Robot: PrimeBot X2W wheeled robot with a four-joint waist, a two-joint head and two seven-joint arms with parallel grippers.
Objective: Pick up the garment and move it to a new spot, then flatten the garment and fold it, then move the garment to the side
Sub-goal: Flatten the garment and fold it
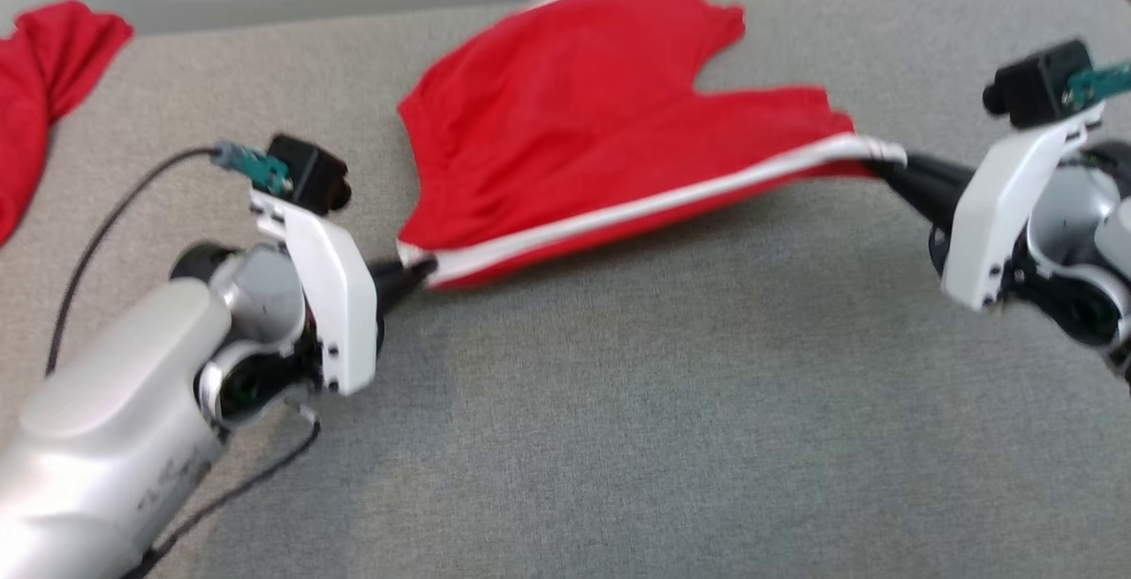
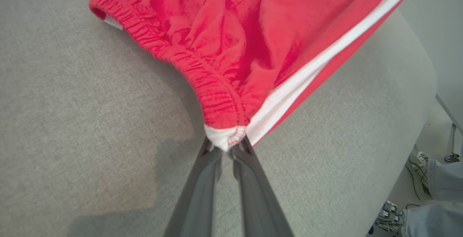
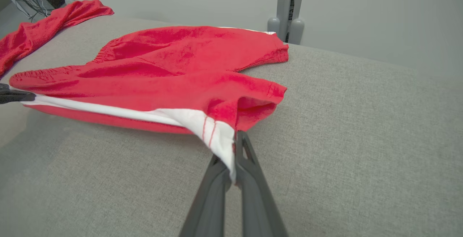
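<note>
Table [image 1: 618, 402]: grey woven fabric cover with a rounded far edge; it carries both cloths.
Garment [image 1: 601, 119]: red shorts in soft knit with a white side stripe [image 1: 671, 199]. They sit at the far middle of the table, with the striped edge stretched taut between the two pincers and the rest lying on the cover.
Second red cloth [image 1: 44, 75]: crumpled at the table's far left corner, well apart from the shorts.
Left wrist view: shows the gathered, ribbed elastic waistband [image 2: 213, 85], and a person's pale blue trouser legs [image 2: 441, 179] and laced shoes [image 2: 392, 211] on the floor beside the table.
Right wrist view: shows a grey post [image 3: 289, 9] behind the table and two red stitch lines [image 3: 209, 130] crossing the white hem.
Left pincer [image 1: 415, 271]: pressed together on the white waistband corner.
Right pincer [image 1: 884, 163]: pinching the white corner of the leg hem.
</note>
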